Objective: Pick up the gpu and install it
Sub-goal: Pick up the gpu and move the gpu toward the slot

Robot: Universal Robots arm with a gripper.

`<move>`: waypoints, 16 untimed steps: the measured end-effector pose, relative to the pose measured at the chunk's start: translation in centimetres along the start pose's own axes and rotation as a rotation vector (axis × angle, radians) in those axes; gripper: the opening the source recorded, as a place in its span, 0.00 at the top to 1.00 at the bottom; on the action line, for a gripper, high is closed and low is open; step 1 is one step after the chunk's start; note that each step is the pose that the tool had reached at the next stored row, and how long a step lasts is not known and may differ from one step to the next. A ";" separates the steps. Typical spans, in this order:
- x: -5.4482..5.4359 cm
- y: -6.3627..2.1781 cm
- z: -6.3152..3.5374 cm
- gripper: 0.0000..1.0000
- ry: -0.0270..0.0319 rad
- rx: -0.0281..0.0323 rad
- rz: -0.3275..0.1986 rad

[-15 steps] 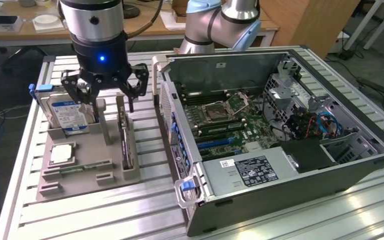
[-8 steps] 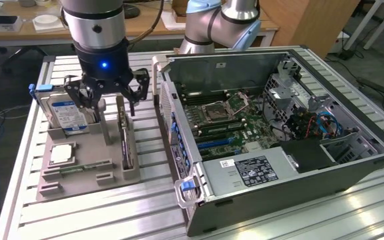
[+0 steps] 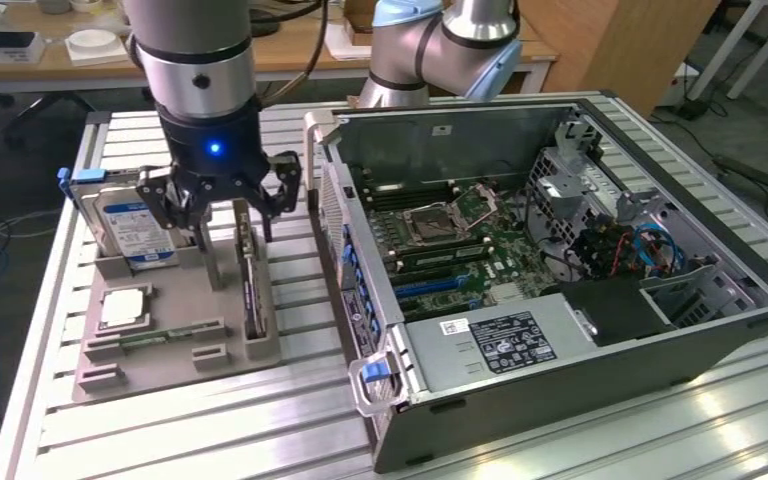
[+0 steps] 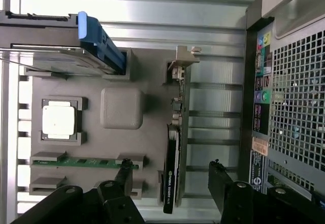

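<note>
My gripper [image 3: 236,224] hangs, jaws apart, over the gpu [image 3: 249,290], stood on edge in its tray [image 3: 157,372] so they can straddle it.

A ribbed aluminium worktop [image 3: 624,440] is carrying two things. A grey parts tray [image 3: 171,365] is lying toward its edge at the exterior view's left, and an open computer case [image 3: 584,370] is sitting just beside it, toward the opposite edge.
</note>
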State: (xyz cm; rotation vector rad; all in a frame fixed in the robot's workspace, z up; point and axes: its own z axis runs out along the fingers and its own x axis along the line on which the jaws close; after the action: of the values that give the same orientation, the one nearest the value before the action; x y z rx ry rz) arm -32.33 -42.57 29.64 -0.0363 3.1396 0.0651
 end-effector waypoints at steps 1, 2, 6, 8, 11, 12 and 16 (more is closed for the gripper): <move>0.0 -0.01 0.18 0.29 0.0001 0.0013 0.000; 0.0 -0.02 0.37 0.29 0.0001 0.0026 0.000; -0.1 -0.05 1.09 0.29 0.0001 0.0031 0.000; -0.2 -0.06 1.47 0.29 0.0002 0.0032 0.000; -0.2 -0.09 2.00 0.29 0.0002 0.0032 0.000; -0.2 -0.10 2.18 0.29 0.0002 0.0033 0.000; -0.2 -0.13 2.91 0.29 0.0002 0.0032 0.000</move>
State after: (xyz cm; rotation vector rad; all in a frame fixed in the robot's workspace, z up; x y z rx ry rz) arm -32.12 -42.58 26.73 -0.0364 3.1399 0.0601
